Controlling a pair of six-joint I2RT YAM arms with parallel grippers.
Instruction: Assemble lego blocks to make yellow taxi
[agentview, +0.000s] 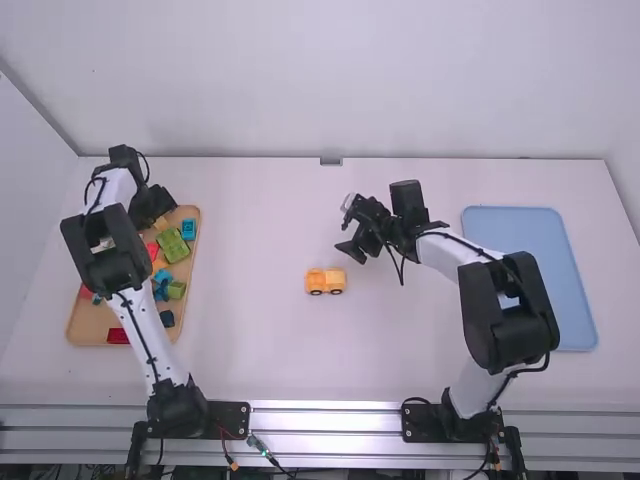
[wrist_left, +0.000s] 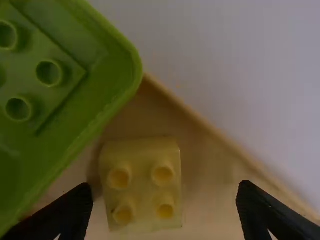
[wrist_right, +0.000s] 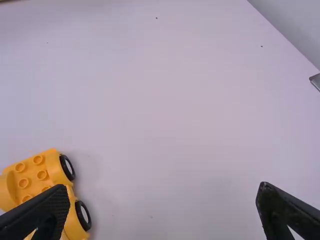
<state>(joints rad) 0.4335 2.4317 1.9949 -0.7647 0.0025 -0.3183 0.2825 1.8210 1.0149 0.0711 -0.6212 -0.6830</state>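
My left gripper (agentview: 150, 207) is low over the far end of the wooden tray. In the left wrist view a yellow block (wrist_left: 142, 185) with four studs lies between the spread fingers of my left gripper (wrist_left: 165, 205), touching neither. The yellow car base (agentview: 325, 281) with black wheels stands on the table near the middle. My right gripper (agentview: 350, 228) is over the table just beyond and right of it. In the right wrist view the car base (wrist_right: 45, 185) is partly behind one finger of my open right gripper (wrist_right: 162, 202), nothing between its fingers.
The wooden tray (agentview: 90, 325) at the left holds green, red, blue and orange pieces. Beside the yellow block is a large green piece (wrist_left: 112, 95) with a raised rim. A blue tray (agentview: 530, 270) lies at the right, beside the right arm.
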